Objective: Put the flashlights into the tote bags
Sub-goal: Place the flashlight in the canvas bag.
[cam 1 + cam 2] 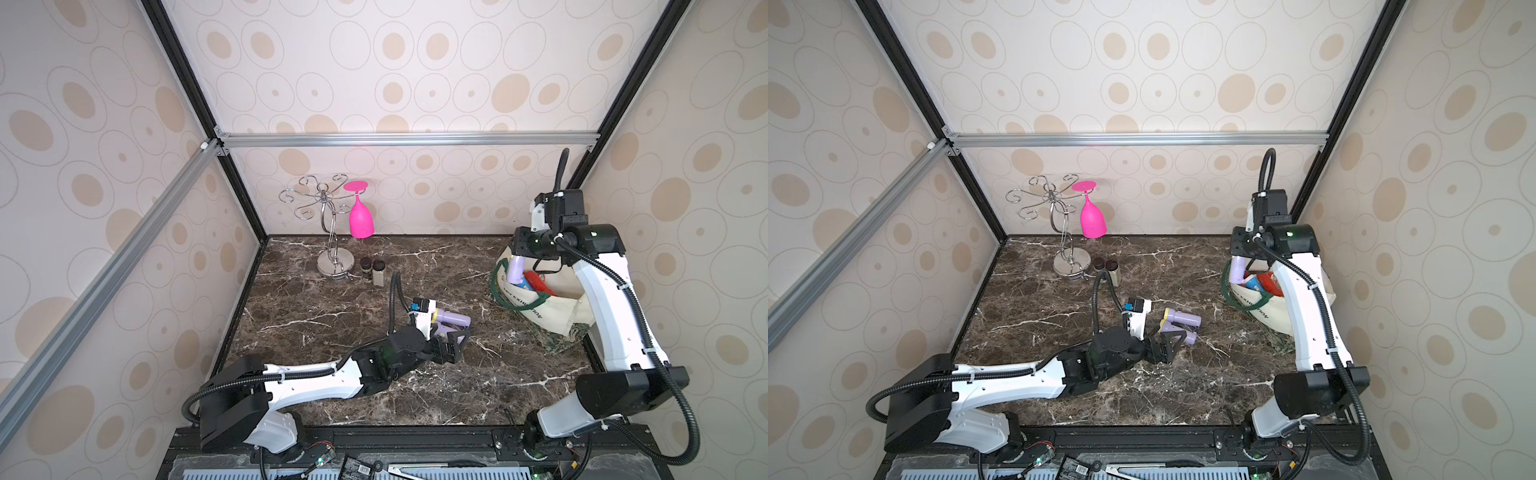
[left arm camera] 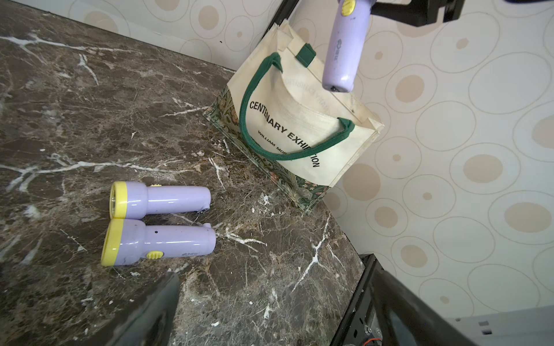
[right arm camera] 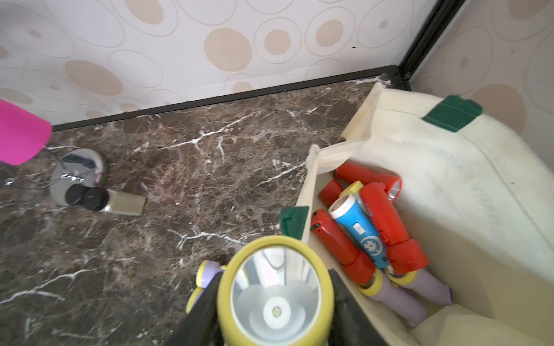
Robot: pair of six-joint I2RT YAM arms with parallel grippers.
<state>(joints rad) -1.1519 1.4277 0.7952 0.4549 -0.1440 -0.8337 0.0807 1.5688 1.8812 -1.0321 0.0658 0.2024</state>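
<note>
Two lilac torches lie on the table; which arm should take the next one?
Left. The left gripper is open right beside those table flashlights, while the right gripper is shut on another lilac flashlight above the tote bag and likely must drop it first.

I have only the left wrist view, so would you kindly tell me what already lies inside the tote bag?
Observer: Several red flashlights, one blue flashlight and lilac flashlights lie inside the tote bag.
Operator: Where does the right pincer grip its lilac flashlight?
Observer: Just behind its yellow-ringed head.
Operator: Is anything else on the table?
Observer: Two dark-capped jars stand beside a wire stand with a pink glass hanging from it.
</note>
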